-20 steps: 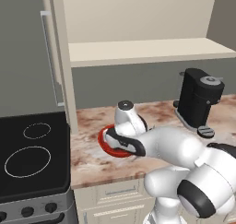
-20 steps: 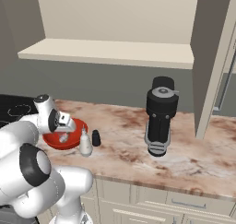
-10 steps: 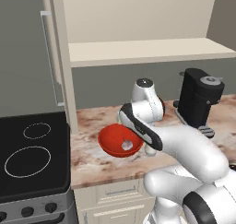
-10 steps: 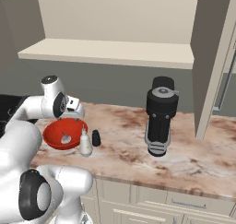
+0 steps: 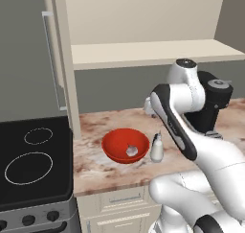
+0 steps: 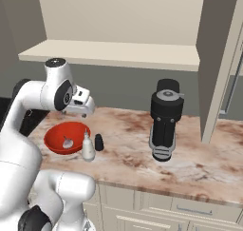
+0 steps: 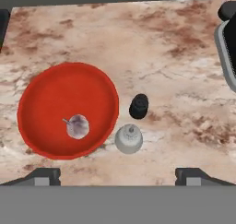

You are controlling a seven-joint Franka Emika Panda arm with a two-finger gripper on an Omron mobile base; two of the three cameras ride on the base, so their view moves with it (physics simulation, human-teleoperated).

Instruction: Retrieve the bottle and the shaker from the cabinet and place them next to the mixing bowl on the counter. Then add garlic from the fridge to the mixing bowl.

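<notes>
The red mixing bowl (image 5: pixel 115 142) (image 6: pixel 54 136) (image 7: pixel 50 91) sits on the marble counter (image 5: pixel 103 124) (image 6: pixel 199 158) (image 7: pixel 161 48) with the whitish garlic (image 5: pixel 131 150) (image 6: pixel 68 142) (image 7: pixel 78 126) inside it. The whitish bottle (image 5: pixel 157 148) (image 6: pixel 88 147) (image 7: pixel 128 138) stands upright against the bowl's rim. The small black shaker (image 6: pixel 98 142) (image 7: pixel 138 106) stands just beyond the bottle. My gripper (image 6: pixel 79 110) (image 7: pixel 119 177) hangs open and empty well above the bowl and bottle, looking down on them. The cabinet shelf (image 5: pixel 143 52) (image 6: pixel 114 52) is bare. The fridge is out of view.
A tall black coffee machine (image 5: pixel 213 107) (image 6: pixel 165 118) (image 7: pixel 228 43) stands on the counter to the right of the shaker. A black stovetop (image 5: pixel 33 160) borders the counter on the left. The cabinet's side panel (image 6: pixel 220 59) rises at the right.
My gripper has risen from low over the bowl to well above it, staying open. The garlic now lies uncovered in the bowl. Bottle and shaker have not moved.
</notes>
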